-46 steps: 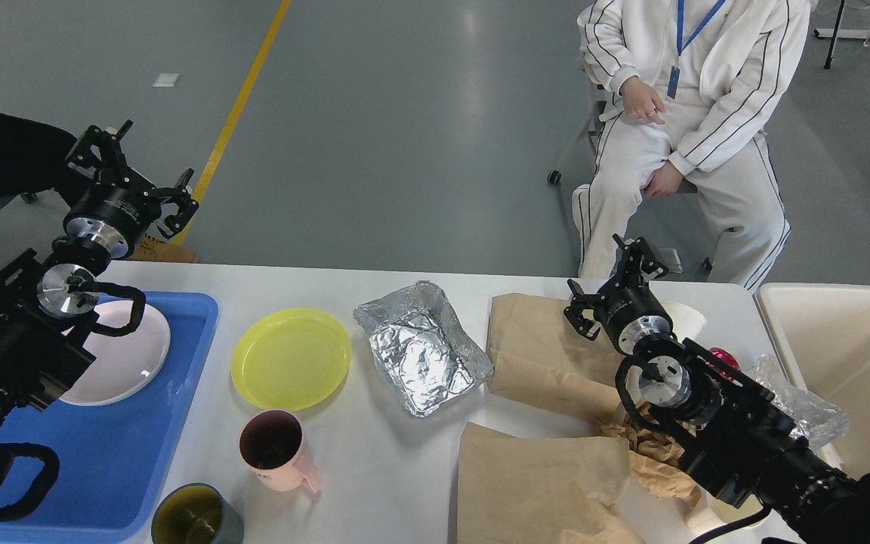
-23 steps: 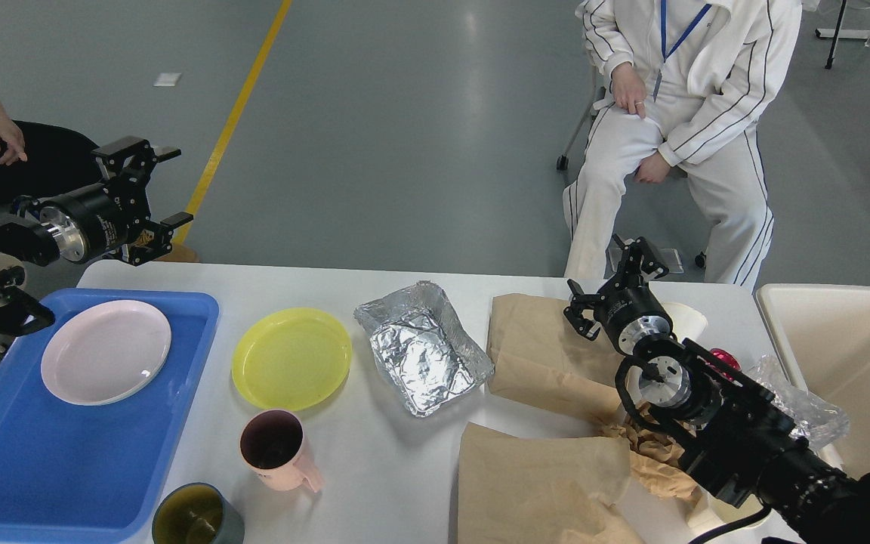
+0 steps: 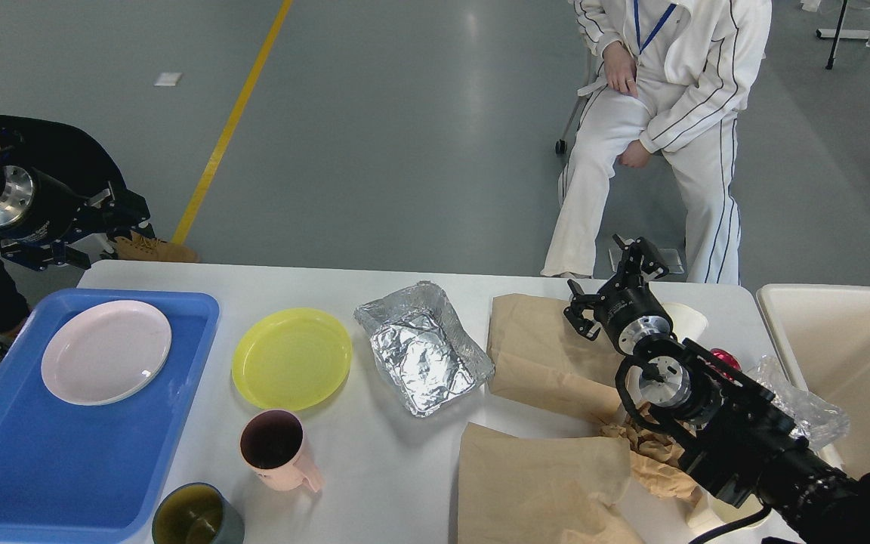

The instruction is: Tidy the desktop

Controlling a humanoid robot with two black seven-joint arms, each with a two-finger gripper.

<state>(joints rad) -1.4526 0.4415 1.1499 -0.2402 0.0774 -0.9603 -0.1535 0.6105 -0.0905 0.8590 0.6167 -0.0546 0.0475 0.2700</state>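
Right gripper [image 3: 609, 291] spread open, empty, above the brown paper [image 3: 541, 355] on the desktop [image 3: 374, 453]; left gripper [image 3: 114, 219] state unclear; risk: paper drags into the foil tray [image 3: 421, 346] beside it.

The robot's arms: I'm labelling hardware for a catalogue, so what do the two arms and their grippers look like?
Both arms are black with polished silver metal joint rings. The right gripper has two black, skeletal linkage fingers on a round black wrist; a black cable loops beside a silver disc below it. The left gripper is dark with blue accents; its fingers cannot be told apart.
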